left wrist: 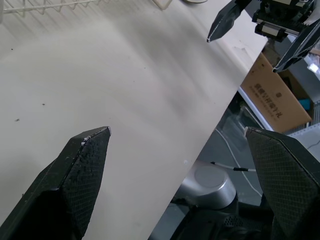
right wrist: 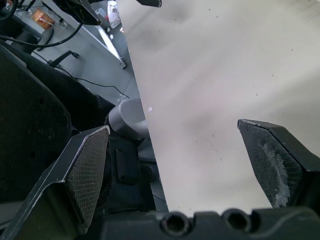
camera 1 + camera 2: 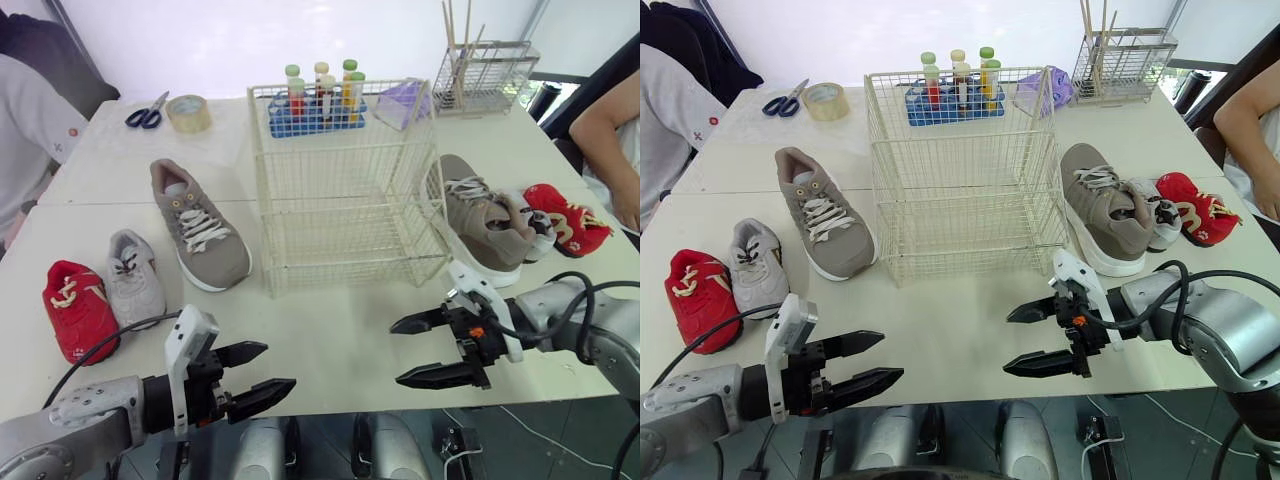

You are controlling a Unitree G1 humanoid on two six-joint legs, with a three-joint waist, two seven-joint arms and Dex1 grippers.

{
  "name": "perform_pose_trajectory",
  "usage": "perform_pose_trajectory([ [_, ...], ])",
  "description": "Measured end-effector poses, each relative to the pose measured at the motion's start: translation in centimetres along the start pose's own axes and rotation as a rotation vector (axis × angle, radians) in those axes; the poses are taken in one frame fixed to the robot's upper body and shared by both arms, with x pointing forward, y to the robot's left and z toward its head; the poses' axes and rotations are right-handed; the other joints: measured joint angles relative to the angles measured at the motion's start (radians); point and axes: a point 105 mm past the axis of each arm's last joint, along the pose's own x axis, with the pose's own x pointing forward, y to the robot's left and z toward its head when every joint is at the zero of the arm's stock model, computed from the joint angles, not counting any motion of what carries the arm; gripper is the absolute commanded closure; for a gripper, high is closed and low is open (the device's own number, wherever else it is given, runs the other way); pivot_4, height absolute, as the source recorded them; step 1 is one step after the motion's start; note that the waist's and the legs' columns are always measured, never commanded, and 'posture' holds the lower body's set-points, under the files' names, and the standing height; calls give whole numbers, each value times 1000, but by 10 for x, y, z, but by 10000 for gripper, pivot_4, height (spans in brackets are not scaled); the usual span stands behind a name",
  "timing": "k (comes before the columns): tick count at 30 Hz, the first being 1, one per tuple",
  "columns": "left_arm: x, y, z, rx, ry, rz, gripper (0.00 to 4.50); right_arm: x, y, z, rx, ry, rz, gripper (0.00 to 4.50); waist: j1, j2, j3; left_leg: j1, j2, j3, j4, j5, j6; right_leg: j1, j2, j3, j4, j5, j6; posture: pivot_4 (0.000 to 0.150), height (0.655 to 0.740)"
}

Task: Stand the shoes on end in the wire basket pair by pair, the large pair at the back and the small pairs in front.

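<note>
An empty white wire basket [image 3: 345, 190] stands mid-table. Left of it lie a large taupe shoe [image 3: 200, 225], a small grey shoe [image 3: 133, 278] and a small red shoe [image 3: 78, 308]. On the basket's right side lie the other large taupe shoe [image 3: 482, 222], a small grey shoe [image 3: 530, 225] and a small red shoe [image 3: 565, 218], close together. My left gripper [image 3: 280, 365] hovers open over the table's front edge, holding nothing. My right gripper [image 3: 395, 353] is open and empty too, in front of the basket and facing the left one.
Behind the basket are a blue test-tube rack [image 3: 318, 100], a purple object [image 3: 405, 103], a tape roll [image 3: 189, 113], scissors [image 3: 147, 112] and a wire holder with sticks [image 3: 482, 75]. A person's arm [image 3: 610, 140] rests at the right edge; another person [image 3: 25, 120] sits left.
</note>
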Motion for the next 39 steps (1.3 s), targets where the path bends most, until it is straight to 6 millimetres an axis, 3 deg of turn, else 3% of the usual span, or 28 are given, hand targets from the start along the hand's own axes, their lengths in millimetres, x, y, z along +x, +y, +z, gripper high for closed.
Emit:
perform_pose_trajectory([
  [22, 3, -1, 10, 2, -37, -7, 0, -2, -5, 8, 19, -35, -24, 173, 0, 0, 0, 0, 0, 0, 1, 0, 0, 0, 0, 0, 1, 0, 0, 1500, 7400],
  [27, 7, -8, 4, -24, -20, -77, 0, -32, -7, 0, 103, -74, -194, 173, 12, 0, 0, 0, 0, 0, 2, 0, 1, 2, -1, -1, 0, 0, 0, 1500, 7400],
  [31, 26, -22, 37, 148, -38, -261, 0, -65, 3, -5, 127, -221, -430, 173, 45, 0, -1, 0, 1, -4, 7, -1, 1, 6, 3, -2, 1, 0, 0, 1500, 7400],
  [36, 37, -47, 65, 275, -85, -410, 0, -110, 12, -29, 227, -330, -764, 173, 39, -1, -3, 1, 1, -2, 8, -2, 4, 8, 2, 0, 0, 1, 3, 1500, 7400],
  [39, 37, -55, 80, 326, -117, -428, 0, -133, 3, -37, 239, -423, -1000, 173, 23, -1, -4, 2, 1, -1, 8, -2, 4, 8, 3, 1, 0, 1, 3, 1500, 7400],
])
